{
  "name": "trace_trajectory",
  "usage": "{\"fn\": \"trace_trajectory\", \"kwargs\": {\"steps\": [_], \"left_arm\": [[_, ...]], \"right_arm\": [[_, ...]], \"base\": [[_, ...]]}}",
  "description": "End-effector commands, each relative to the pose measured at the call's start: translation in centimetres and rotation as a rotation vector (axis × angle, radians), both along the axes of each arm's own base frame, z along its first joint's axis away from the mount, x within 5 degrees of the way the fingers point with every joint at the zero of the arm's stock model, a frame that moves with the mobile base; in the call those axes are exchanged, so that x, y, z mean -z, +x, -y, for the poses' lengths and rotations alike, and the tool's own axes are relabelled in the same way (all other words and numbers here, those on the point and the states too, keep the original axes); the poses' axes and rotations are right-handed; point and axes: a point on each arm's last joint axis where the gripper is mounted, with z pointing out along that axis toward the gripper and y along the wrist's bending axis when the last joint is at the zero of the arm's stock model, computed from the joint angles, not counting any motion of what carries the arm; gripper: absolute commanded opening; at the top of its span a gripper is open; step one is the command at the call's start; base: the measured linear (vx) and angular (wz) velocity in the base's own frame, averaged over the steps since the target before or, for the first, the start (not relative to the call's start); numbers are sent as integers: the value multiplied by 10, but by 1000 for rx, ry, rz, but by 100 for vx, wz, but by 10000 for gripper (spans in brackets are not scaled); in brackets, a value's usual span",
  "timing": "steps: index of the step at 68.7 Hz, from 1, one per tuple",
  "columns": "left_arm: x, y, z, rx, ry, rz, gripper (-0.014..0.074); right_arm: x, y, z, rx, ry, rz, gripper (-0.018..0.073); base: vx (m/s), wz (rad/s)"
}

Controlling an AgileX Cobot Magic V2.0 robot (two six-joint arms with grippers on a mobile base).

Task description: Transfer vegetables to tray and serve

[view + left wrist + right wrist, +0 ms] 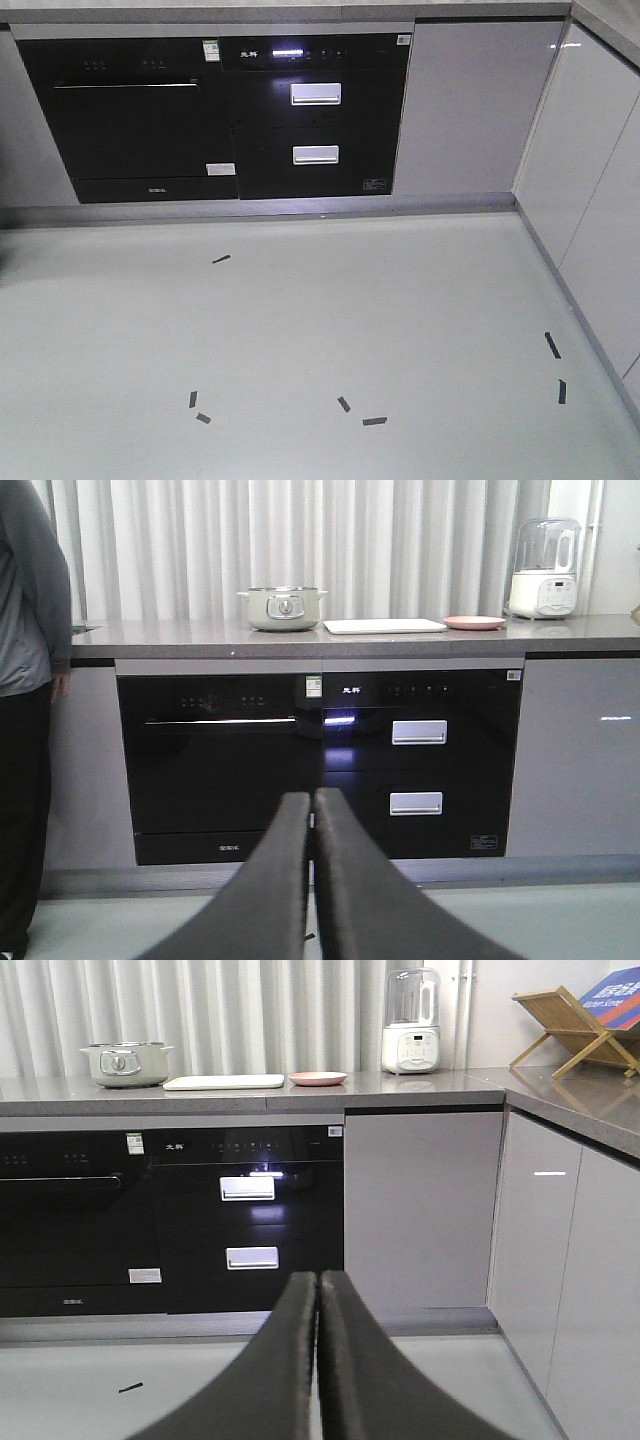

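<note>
Kitchen countertop carries the tray at 12 o'clock of the left gripper, with a pot at 11 o'clock. No vegetables are visible. The left gripper and right gripper are both closed and empty. Step in hand: approach. Next move probably requires driving to the counter.

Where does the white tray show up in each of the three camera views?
Front view: not in it.
Left wrist view: the tray lies on the counter, upper centre-right, between the pot and the pink plate.
Right wrist view: upper left, same neighbours.
Shared landmark: the black drawer unit with two white handles, in all three.
</note>
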Motion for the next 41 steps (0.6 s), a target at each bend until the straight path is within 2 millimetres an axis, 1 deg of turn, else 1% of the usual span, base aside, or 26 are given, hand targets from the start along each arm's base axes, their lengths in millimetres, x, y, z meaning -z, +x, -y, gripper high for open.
{"fn": "trace_trajectory", "kwargs": {"steps": [1, 41], "left_arm": [[-4, -1, 1, 14, 0, 82, -6], [-4, -1, 1, 14, 0, 82, -6]], "right_arm": [[-5, 0, 0, 4, -2, 70, -4], [-5, 0, 0, 4, -2, 70, -4]], "base": [[0, 0], [0, 0]]}}
